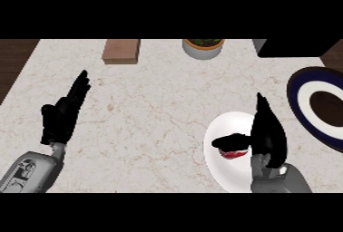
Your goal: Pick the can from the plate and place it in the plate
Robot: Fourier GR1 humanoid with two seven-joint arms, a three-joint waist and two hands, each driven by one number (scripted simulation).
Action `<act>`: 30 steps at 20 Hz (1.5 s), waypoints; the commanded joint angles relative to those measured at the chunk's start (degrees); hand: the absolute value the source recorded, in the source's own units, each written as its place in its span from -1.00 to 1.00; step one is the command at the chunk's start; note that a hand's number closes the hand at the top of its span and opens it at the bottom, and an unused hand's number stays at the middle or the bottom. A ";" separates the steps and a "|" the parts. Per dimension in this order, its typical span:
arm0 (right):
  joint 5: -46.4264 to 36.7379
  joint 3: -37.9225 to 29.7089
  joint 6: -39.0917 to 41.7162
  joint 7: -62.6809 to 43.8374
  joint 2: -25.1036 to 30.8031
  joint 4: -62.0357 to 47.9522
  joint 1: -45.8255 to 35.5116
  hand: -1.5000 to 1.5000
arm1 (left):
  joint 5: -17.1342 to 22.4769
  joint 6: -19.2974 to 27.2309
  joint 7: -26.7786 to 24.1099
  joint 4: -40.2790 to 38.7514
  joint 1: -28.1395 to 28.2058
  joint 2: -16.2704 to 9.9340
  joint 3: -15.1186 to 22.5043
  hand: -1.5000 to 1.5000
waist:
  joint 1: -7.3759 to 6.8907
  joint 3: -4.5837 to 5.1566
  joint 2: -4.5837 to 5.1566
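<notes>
1. Now we have our right hand [266, 131] over the white plate [227, 174] at the near right, because the can [234, 153] sits there — only a red patch of it shows beneath the thumb.
2. Fingers point straight away from us while the thumb hooks left across the can; we judge it a closing pinch, though the hand hides whether the fingers touch it.
3. To the far right lies the dark blue plate [301, 111] with a white ring, probably the target, well apart from the can.
4. Our left hand [64, 113] rests open at the left — fingers up, holding nothing.
</notes>
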State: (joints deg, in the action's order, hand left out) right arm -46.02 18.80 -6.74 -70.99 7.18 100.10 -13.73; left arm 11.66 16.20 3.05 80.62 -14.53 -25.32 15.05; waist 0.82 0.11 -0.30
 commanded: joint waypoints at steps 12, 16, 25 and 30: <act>1.71 -6.20 8.24 -3.48 -5.21 -10.73 1.28 -1.00 | -1.84 -2.44 -0.64 -1.45 -0.75 2.19 -1.70 0.00 | -1.02 -0.09 0.37; 0.24 -5.46 9.60 -5.87 -7.05 -8.94 2.22 -1.00 | -4.54 0.47 -0.17 -0.98 -0.76 5.07 -0.95 0.00 | -0.83 -0.09 0.32; -4.39 -4.77 7.25 0.83 -7.15 -8.06 8.48 1.00 | -4.57 -5.98 -0.89 -2.68 -0.49 3.93 -5.99 0.00 | -0.68 -0.10 0.28; -6.78 -9.17 8.77 2.61 -7.14 -10.03 4.90 1.00 | -8.20 -2.62 5.50 1.98 -1.81 7.35 -3.65 0.00 | -0.75 -0.11 0.26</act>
State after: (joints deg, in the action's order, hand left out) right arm -50.85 10.67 1.29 -62.23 0.64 89.71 -6.35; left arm 6.11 11.93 4.87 81.33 -14.65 -20.27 10.35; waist 0.02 0.02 -0.06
